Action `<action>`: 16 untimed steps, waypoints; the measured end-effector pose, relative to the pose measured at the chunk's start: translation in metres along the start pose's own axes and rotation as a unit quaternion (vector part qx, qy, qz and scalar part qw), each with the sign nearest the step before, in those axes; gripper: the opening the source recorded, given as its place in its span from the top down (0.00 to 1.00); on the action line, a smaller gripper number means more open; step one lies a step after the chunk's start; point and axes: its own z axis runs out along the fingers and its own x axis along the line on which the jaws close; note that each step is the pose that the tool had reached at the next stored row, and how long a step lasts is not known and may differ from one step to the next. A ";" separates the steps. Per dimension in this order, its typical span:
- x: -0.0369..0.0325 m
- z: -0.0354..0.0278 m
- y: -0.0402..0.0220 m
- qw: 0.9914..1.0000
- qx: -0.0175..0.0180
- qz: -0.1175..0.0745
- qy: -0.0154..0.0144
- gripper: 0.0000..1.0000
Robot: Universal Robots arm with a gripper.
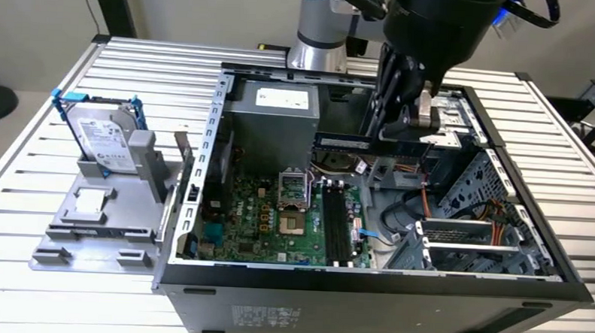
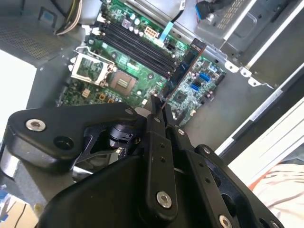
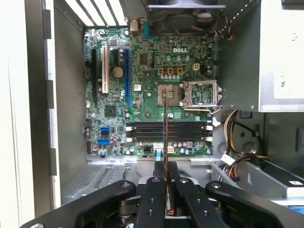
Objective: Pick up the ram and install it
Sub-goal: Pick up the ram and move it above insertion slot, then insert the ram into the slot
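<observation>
My gripper (image 1: 403, 138) is shut on the ram (image 1: 367, 145), a long dark stick held level above the open computer case (image 1: 373, 279). In the first wrist view the ram shows edge-on (image 3: 165, 124) (image 2: 183, 71), in the second its dark face shows at a slant, sticking out from between the gripper's black fingers (image 3: 153, 190). It hangs above the motherboard (image 3: 142, 90), over the black memory slots (image 3: 190, 127) (image 2: 133, 45) and apart from them. In the exterior view the slots (image 1: 337, 227) lie lower and nearer the case's front than the ram.
A silver hard drive in a blue frame (image 1: 103, 137) stands on a grey fixture (image 1: 83, 236) at the exterior view's left. Inside the case are a grey power supply (image 1: 275, 120), an open CPU socket (image 1: 293, 187), a metal drive cage (image 1: 465, 234) and loose cables (image 3: 237, 137).
</observation>
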 end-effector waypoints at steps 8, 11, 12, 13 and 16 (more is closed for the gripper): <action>-0.0117 0.0000 -0.0023 1.000 0.000 0.007 0.000 1.00; -0.0162 0.0000 -0.0027 1.000 0.000 0.009 0.000 1.00; -0.0176 0.0000 -0.0029 1.000 0.000 0.009 0.000 1.00; -0.0185 0.0000 -0.0031 1.000 0.000 0.009 0.000 1.00; -0.0197 0.0000 -0.0034 1.000 0.000 0.009 0.000 1.00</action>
